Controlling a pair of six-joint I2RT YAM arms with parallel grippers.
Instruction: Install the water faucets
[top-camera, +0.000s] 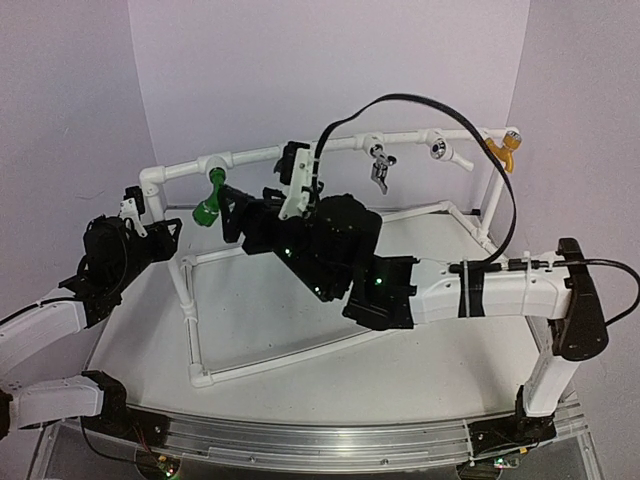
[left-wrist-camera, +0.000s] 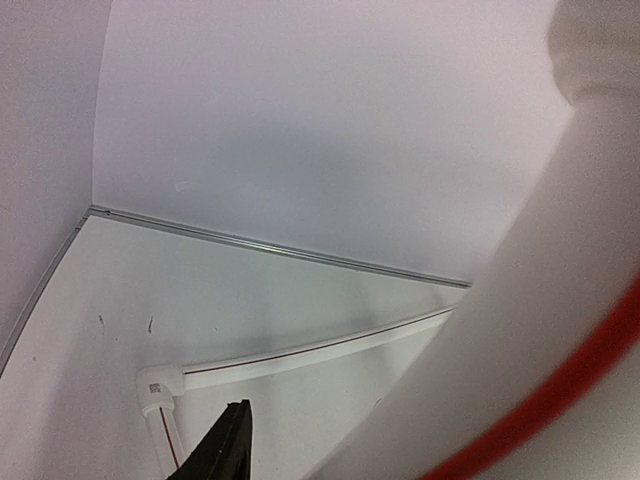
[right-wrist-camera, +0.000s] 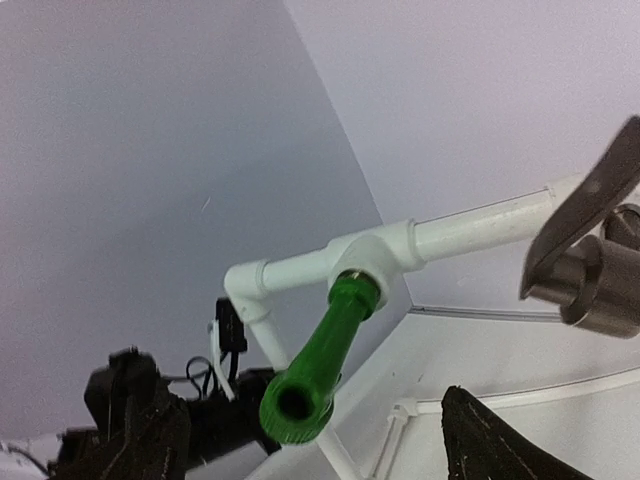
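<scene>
Four taps sit on the upper pipe (top-camera: 260, 153): one green faucet (top-camera: 210, 200), one silver faucet (top-camera: 380, 168), one white tap (top-camera: 447, 152), one orange tap (top-camera: 503, 150). The right gripper (top-camera: 232, 212) has its jaws apart; the left gripper (top-camera: 133, 207) is unclear.

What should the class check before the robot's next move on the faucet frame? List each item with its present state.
1. Green faucet seated in its tee: ok, the threaded end meets the fitting.
2. Right gripper free of the green faucet: ok, open and holding nothing.
3. Left gripper bracing the pipe frame: ok, clamped at the corner post.
4. Silver faucet hanging from the top pipe: ok.
5. Both faucets fully tight: cannot tell.
6. Black cable clear of the taps: cannot tell.
</scene>
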